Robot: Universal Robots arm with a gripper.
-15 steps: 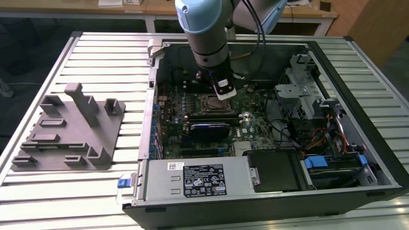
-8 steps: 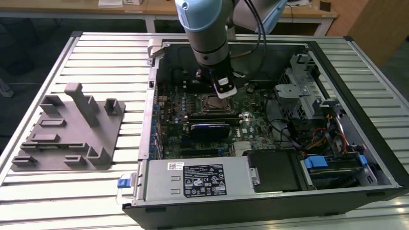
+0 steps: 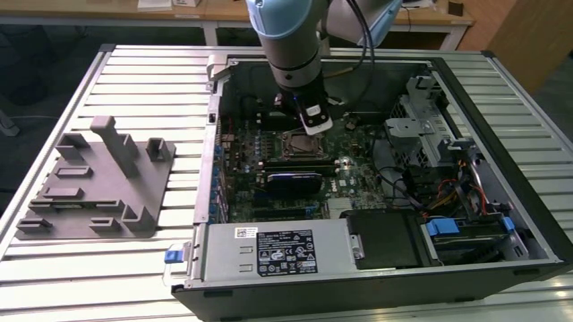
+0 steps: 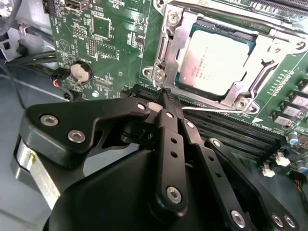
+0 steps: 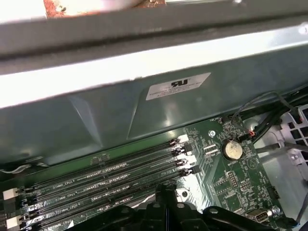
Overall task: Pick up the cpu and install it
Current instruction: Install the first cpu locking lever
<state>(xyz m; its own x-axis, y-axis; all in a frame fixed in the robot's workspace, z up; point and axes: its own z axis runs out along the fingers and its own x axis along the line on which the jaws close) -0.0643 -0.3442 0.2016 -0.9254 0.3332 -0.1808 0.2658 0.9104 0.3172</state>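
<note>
Gripper (image 4: 166,98) hanging inside open computer case (image 3: 501,174), fingers pressed together, pinching nothing, tips sitting just beside socket frame (image 4: 168,53) near memory slots (image 4: 231,130). Cpu (image 4: 216,57) lying flat in socket, silvery top facing up, one corner running under frame bar. Coin battery (image 4: 80,72) sitting near on motherboard (image 4: 110,43). Gripper body blocking board nearer camera. Grey fixture plate (image 3: 94,181) resting on slatted table (image 3: 152,87), beside case at exterior view's left.
</note>
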